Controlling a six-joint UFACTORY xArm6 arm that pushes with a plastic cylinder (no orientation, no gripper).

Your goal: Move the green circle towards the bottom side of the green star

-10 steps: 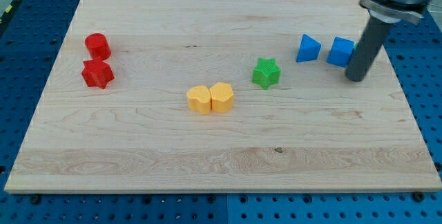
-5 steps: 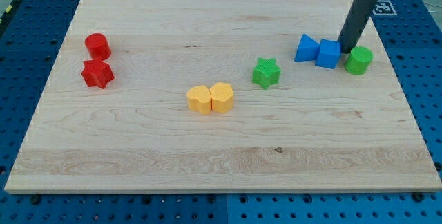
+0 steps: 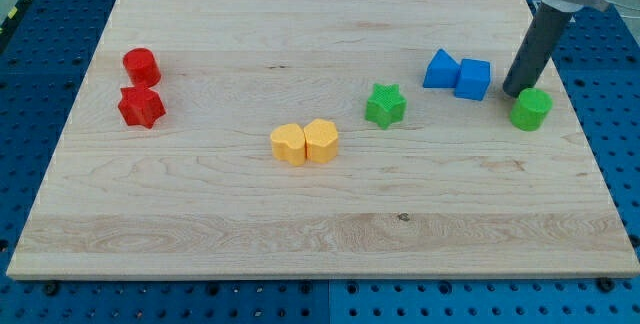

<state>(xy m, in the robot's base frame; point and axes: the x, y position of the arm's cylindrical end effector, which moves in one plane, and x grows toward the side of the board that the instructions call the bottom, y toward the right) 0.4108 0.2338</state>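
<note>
1. My tip [image 3: 514, 91], a bare rod with no jaws to open or close, sat just beside the green circle [image 3: 531, 109], at its 11 o'clock.
2. The green star [image 3: 385, 105] lay well apart, at the circle's 9 o'clock.
3. A push toward 8 o'clock likely needed my tip repositioned at 2 o'clock.

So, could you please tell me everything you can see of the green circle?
The green circle is a short, bright green cylinder, plastic-looking, standing upright on the wooden board near the view's right edge. My tip sits just at its upper left, close or touching; I cannot tell which. The blue blocks lie apart to its left, and the green star farther left.
</note>
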